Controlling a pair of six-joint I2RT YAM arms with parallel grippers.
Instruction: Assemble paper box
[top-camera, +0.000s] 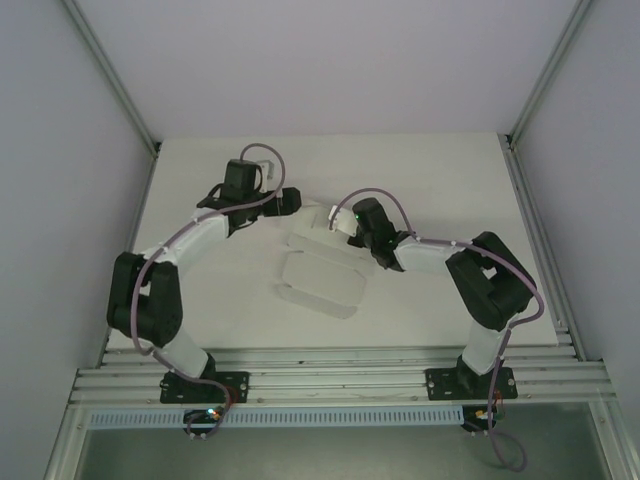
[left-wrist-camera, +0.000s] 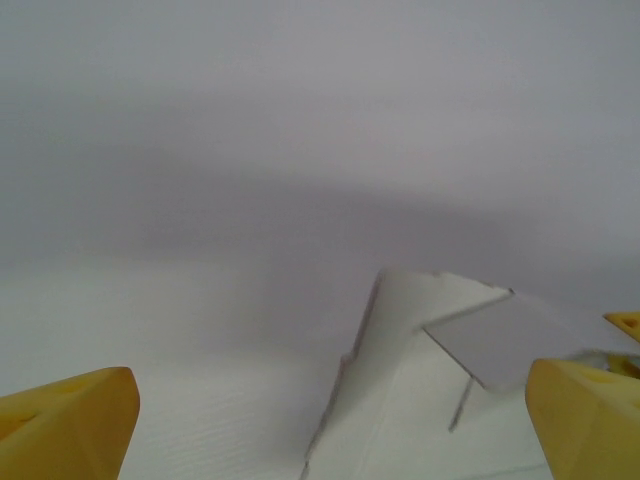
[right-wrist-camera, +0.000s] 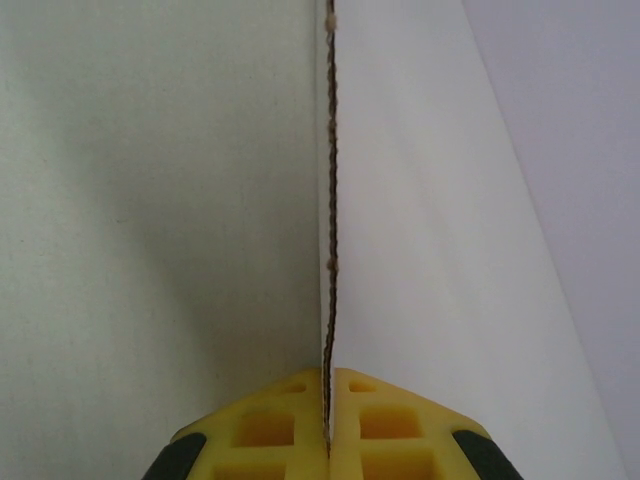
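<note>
The paper box (top-camera: 325, 275) is a white cardboard blank lying in the middle of the table, with its far flaps raised. My right gripper (top-camera: 338, 222) is shut on the edge of one raised flap. In the right wrist view the thin cardboard edge (right-wrist-camera: 330, 200) runs straight up from between the closed yellow fingers (right-wrist-camera: 270, 425), where the right gripper (right-wrist-camera: 328, 385) pinches it. My left gripper (top-camera: 295, 200) stands open just left of the raised flaps. Its yellow fingertips (left-wrist-camera: 70, 420) are wide apart, and the folded paper box (left-wrist-camera: 420, 400) lies ahead between them, untouched.
The white table (top-camera: 430, 180) is closed in by pale walls at the back and both sides. Metal frame posts (top-camera: 115, 80) stand at the far corners. An aluminium rail (top-camera: 340, 380) carrying both arm bases runs along the near edge.
</note>
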